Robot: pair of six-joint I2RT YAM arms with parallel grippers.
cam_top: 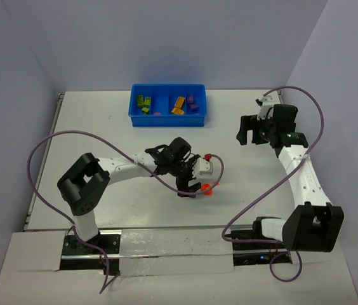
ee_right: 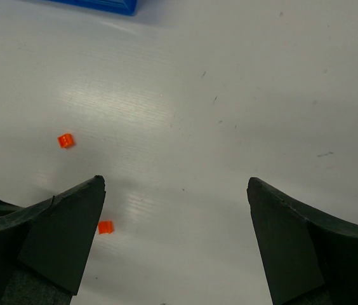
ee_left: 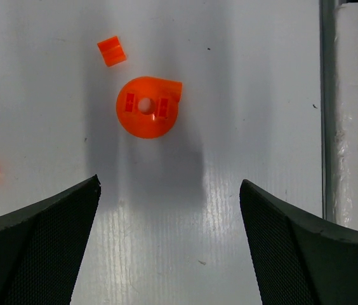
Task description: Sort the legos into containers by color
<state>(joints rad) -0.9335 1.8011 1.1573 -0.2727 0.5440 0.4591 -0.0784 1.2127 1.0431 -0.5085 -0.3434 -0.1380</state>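
Legos [ee_left: 112, 51] left on the table [ee_left: 261, 95] are orange: a round piece [ee_left: 147, 107] lies upper centre in the left wrist view, ahead of the left gripper [ee_left: 169, 185], jaws wide apart. Centre over it before closing. The right gripper [ee_right: 176, 183] gapes empty.

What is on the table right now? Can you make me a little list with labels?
Bin: blue bin, far side of the table
Inside it: green legos, yellow-orange legos, purple legos
Loose: round orange piece, small orange bricks
Left arm: left gripper open, above the round orange piece
Right arm: right gripper open, holding nothing
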